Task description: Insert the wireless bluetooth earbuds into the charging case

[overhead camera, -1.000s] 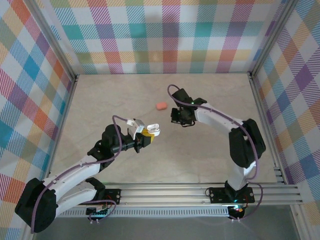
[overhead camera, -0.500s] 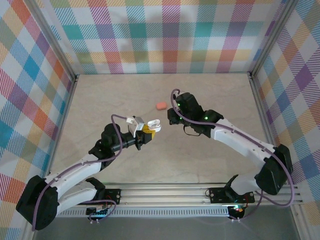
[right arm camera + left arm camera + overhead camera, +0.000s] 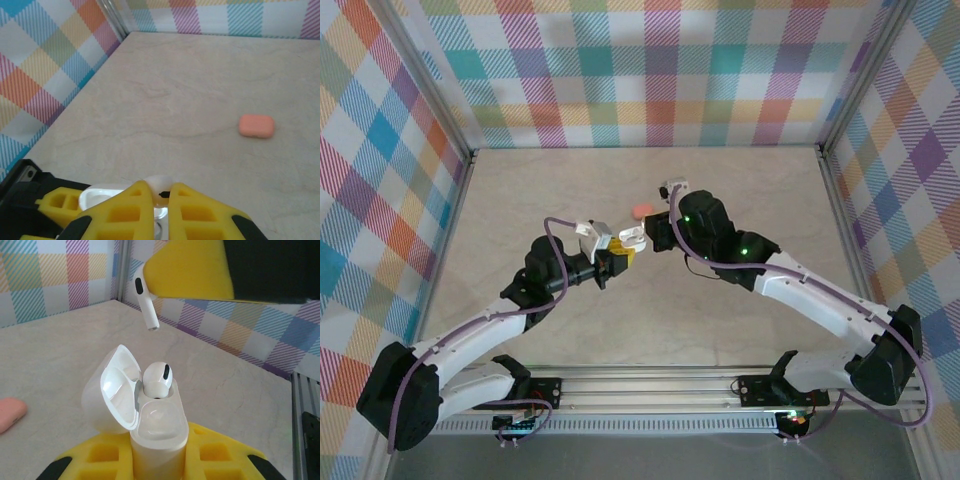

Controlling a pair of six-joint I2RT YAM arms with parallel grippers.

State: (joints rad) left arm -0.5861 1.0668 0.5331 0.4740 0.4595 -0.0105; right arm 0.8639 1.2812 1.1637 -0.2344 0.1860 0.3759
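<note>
Pinching a white earbud (image 3: 144,297) by its round head, the right gripper (image 3: 159,190) is shut tight, and the thin stem is left sticking out below the yellow fingertips (image 3: 132,200). Just under the stem, the charging case (image 3: 159,435) is held upright by the left gripper (image 3: 616,262), which is closed on the lower half of the case. The lid (image 3: 117,395) is tipped back and open. A second white earbud (image 3: 157,380) is already sat in one hole of the case. The bud in the air is close above the case but not touching it.

The earbud is judged to be very small, light, hard and smooth, so it could easily slip or turn in the grip. It is best held by the head, so the stem stays free to go down into the hole. The case is light and slippery too, and it is best gripped low, away from the lid.

From the left wrist, the hanging bud, the open lid and the seated bud are shown well, and the free hole is not hidden by the lid. From the right wrist, the held bud is mostly covered by the fingers. Farther out beyond them, a pink case (image 3: 256,126) is seen lying shut on the table (image 3: 200,75), well apart. From the top, both grippers are seen meeting tip to tip
</note>
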